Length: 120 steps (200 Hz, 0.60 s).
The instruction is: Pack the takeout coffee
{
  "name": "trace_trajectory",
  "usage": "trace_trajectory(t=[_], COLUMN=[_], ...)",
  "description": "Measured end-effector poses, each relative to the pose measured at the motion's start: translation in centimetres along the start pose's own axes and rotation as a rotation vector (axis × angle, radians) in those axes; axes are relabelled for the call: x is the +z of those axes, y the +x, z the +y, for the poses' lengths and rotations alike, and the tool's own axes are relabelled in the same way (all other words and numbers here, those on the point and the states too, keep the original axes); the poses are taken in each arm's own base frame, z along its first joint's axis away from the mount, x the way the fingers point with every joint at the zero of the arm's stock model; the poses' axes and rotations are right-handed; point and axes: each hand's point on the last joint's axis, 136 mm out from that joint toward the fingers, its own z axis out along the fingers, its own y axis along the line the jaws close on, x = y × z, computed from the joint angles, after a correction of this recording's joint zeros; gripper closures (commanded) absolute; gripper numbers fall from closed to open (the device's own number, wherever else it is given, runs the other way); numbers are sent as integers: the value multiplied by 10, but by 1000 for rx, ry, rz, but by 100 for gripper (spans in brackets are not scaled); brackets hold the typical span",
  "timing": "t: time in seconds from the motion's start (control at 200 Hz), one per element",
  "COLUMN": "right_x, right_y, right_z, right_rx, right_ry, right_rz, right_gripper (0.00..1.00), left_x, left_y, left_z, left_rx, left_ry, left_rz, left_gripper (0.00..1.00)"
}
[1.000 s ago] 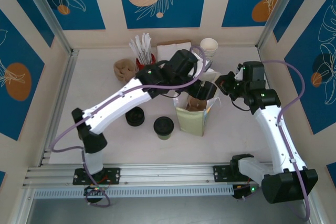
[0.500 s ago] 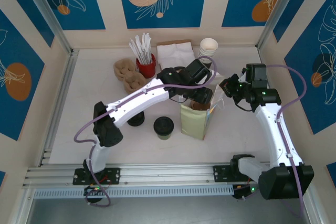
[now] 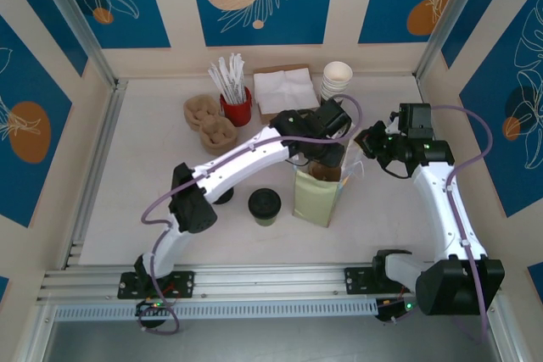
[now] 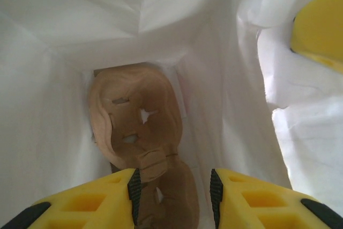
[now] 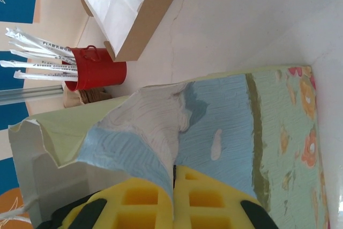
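Top external view: we are seeing the paper bag [image 3: 316,199] standing upright right of the middle of the surface [image 3: 144,175], its mouth open. The left arm is reaching across from the left, and the left gripper [image 3: 327,158] is dipping into the bag's mouth. The right gripper [image 3: 363,142] is sitting at the bag's right upper rim.

The takeout coffee [image 3: 265,206] is standing upright on the surface just left of the bag, lid on, with a narrow strip of bare surface between them. A loose black lid [image 3: 222,196] is lying further left, partly under the left arm. The strip of surface along the near edge in front of the coffee and bag is lying open, as is the left side.

Along the far edge we are finding brown cup carriers [image 3: 208,123], a red cup [image 3: 237,111] of wrapped straws, a napkin box [image 3: 282,89] and stacked white cups [image 3: 338,79].

Left wrist view: we are looking down inside the bag, white walls close on every side. The yellow fingers [image 4: 96,202] are standing apart with nothing between them. A brown cardboard carrier [image 4: 136,127] is lying at the bottom, below them.

Right wrist view: the right gripper's fingers [image 5: 134,202] are pressing together on the bag's rim, the paper pinched between them and creased above the pinch
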Motion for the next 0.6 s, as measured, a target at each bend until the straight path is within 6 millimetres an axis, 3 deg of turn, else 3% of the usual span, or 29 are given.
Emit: trace_trajectory(t=[0.155, 0.6], right_x=[0, -1], right_y=[2, 3], right_z=[1, 3], right_rx=[2, 12], right_ry=[-6, -10], right_rz=[12, 24], right_gripper=[96, 96], left_x=[12, 43], left_y=[15, 33], left_z=[-1, 8], left_rx=[15, 24], left_ry=[-45, -107], left_rz=[44, 132], left_gripper=[60, 58])
